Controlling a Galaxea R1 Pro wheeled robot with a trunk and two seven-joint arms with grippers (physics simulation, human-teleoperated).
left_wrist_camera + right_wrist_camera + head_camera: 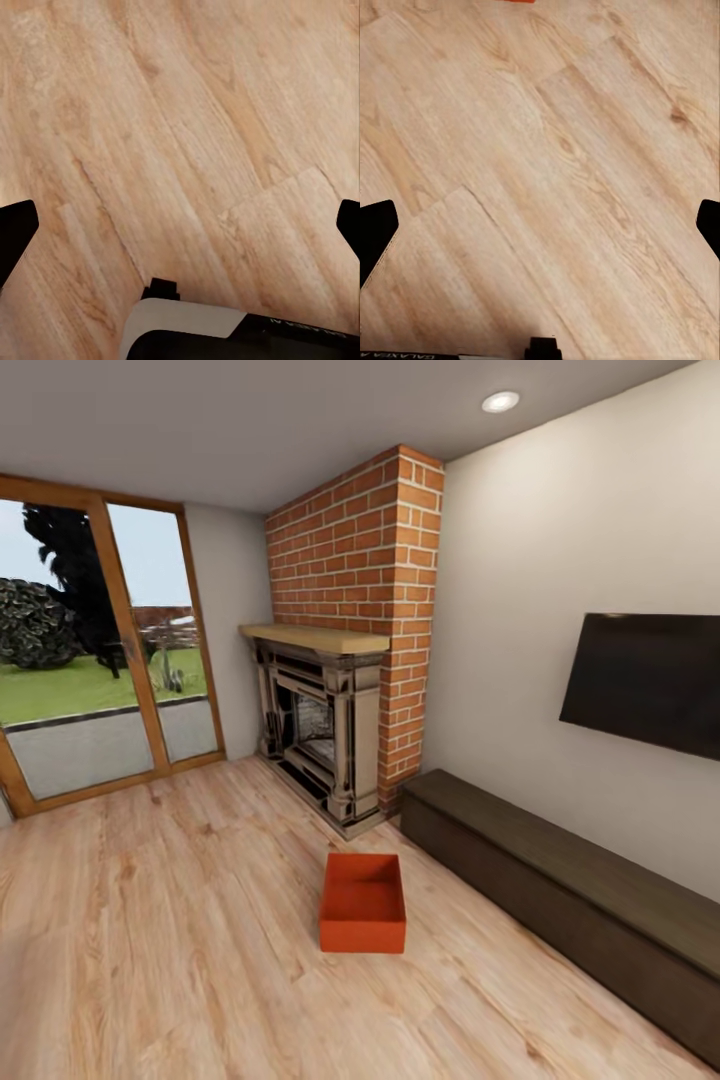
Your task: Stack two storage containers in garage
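Note:
One orange-red open-top storage container stands on the light wood planks of the living room, in front of the brick fireplace. It is empty, and a thin orange sliver of it touches the edge of the right wrist view. My left gripper hangs open over bare planks, its dark fingertips wide apart. My right gripper is open the same way, with fingertips at both sides and nothing between them. The garage is out of view.
A long dark low cabinet runs along the right wall under a wall TV. Glass patio doors fill the left wall. Part of my own body shows in the left wrist view.

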